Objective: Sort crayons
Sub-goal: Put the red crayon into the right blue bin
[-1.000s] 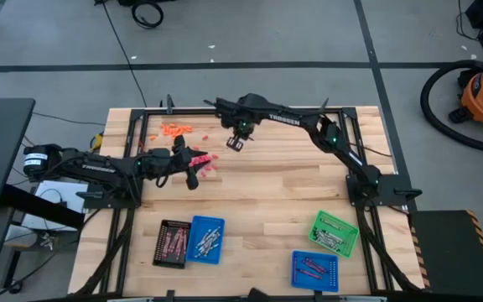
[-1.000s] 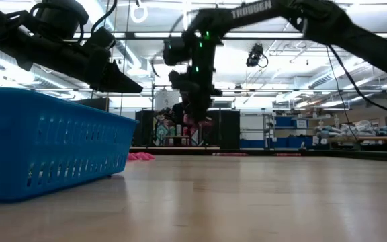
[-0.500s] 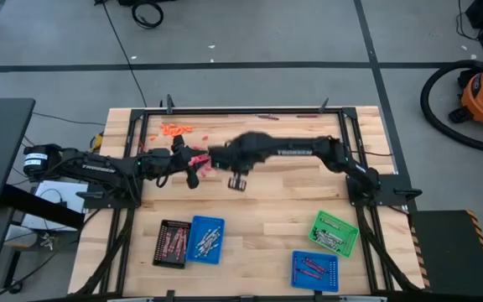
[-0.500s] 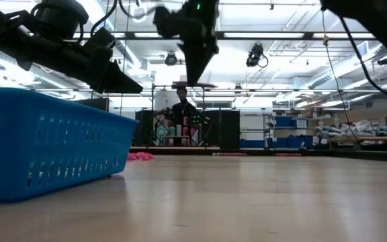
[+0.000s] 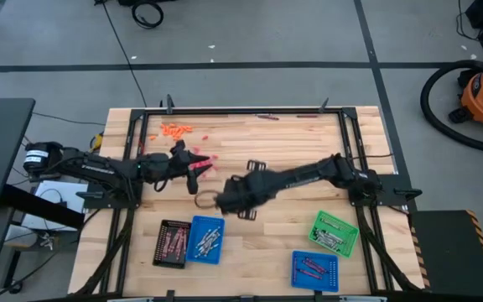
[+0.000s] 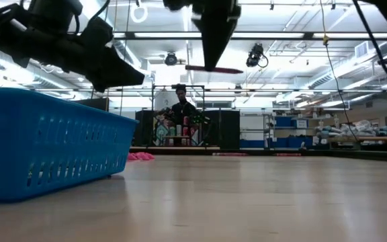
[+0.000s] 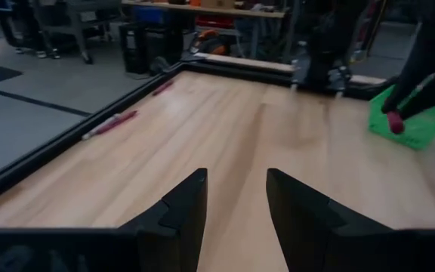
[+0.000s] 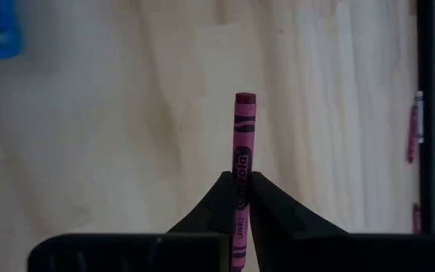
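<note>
1. One red-pink crayon (image 8: 243,162) is pinched between the fingers of the right gripper (image 5: 222,200), which hangs over the middle of the table (image 5: 292,214), at about 12 o'clock from the blue tray (image 5: 205,239).
2. Left gripper (image 7: 235,200) has its jaws apart with nothing between them; it sits toward 10 o'clock on the table, beside a few pink crayons (image 5: 205,163).
3. Orange crayons (image 5: 174,130) lie near 11 o'clock.
4. Four trays line the near edge: black tray (image 5: 172,243), the blue one, green tray (image 5: 334,232), second blue tray (image 5: 314,270), all holding crayons.
5. Stray crayons (image 5: 268,117) rest along the far frame.
</note>
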